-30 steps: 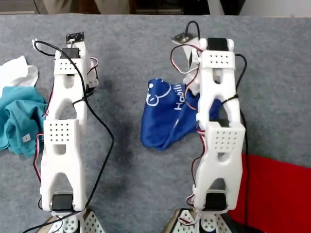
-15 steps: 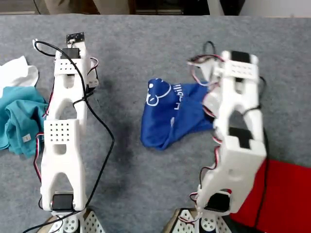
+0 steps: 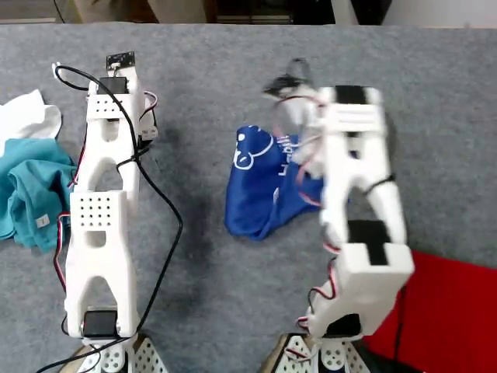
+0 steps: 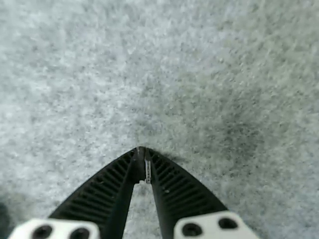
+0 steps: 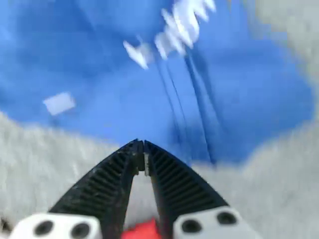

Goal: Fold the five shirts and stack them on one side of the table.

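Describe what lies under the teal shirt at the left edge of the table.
A white shirt pokes out from under the teal shirt's far edge, on the grey table cover. How far it runs beneath, and whether anything else lies there, is covered.

Soft, even light from above falls across the grey table (image 3: 202, 70). A dim, diffuse shadow mottles the felt just ahead of the left gripper (image 4: 141, 151), whose closed tips show crisply. In the high view the right arm (image 3: 353, 171) is smeared by blur. Beyond the right gripper (image 5: 140, 144), the blue shirt (image 5: 99, 84) and its white print streak.
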### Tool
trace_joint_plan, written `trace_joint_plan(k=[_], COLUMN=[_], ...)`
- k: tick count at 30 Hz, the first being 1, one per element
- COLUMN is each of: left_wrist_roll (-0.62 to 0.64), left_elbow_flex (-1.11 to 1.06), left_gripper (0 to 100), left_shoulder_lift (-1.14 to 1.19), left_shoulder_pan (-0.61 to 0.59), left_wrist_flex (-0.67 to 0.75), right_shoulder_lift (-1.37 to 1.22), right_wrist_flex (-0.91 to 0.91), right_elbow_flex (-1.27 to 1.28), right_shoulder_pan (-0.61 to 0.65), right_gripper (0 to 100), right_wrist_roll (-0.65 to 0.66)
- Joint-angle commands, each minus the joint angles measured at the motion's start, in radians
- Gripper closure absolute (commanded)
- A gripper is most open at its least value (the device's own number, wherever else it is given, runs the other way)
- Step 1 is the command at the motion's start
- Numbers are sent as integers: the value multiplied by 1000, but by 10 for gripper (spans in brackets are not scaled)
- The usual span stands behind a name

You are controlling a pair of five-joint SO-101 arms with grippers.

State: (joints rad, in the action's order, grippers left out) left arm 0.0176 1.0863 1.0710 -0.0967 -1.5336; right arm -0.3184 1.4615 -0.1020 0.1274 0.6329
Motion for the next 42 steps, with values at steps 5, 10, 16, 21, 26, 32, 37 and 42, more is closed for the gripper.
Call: trace_joint_plan(k=[5,10,16,21,26,32,37,42], left_wrist_roll=[-3,-3,-3,-5,-5,-5,-5,-5], left_elbow_flex=[37,40,40,40,38,38,40,40], left_gripper=[981,981,981,981,981,981,981,981], left_shoulder_lift=[-16,-16,-16,-16,-16,-16,-16,-16], left_shoulder_pan=[-9,-9,-9,-8,-5,-8,-9,-9], left_wrist_flex=[9,9,9,9,9,9,9,9], right_shoulder_lift=[-177,-303,-435,-453,-453,-458,-455,-453], right_wrist_flex=[-72,-23,54,137,216,250,249,304], right_elbow_flex=[-130,-278,-397,-452,-532,-558,-509,-498], right_shoulder_pan=[107,93,30,-39,-68,-79,-133,-193], right_gripper=[993,993,993,993,993,993,993,993], right_wrist_roll=[-66,-63,-61,-61,-61,-44,-40,-26])
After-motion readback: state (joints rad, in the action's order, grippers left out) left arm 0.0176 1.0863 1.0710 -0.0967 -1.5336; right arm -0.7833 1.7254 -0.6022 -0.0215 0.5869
